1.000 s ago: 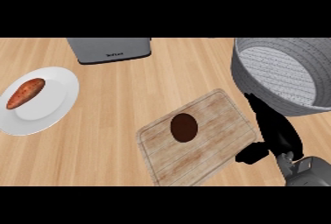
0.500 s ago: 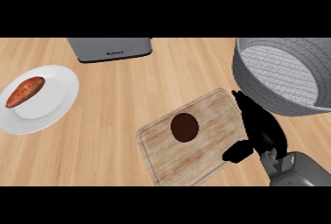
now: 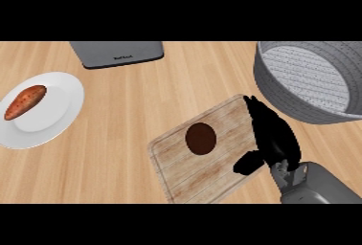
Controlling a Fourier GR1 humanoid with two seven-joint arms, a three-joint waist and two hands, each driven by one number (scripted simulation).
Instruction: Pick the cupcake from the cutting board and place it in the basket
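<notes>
You're looking at a wooden counter point(image 3: 141, 86) carrying a grey basket point(image 3: 283, 91) at the upper right, a white plate point(image 3: 56, 119) with a sweet potato point(image 3: 25, 102) at the left, and a grey appliance point(image 3: 117, 53) at the top. The board point(image 3: 212, 177) is lying centre-right, the cupcake point(image 3: 201, 139) sitting on it. Your right hand point(image 3: 272, 136) is hovering beside it, fingers straight, grasping nothing.
</notes>
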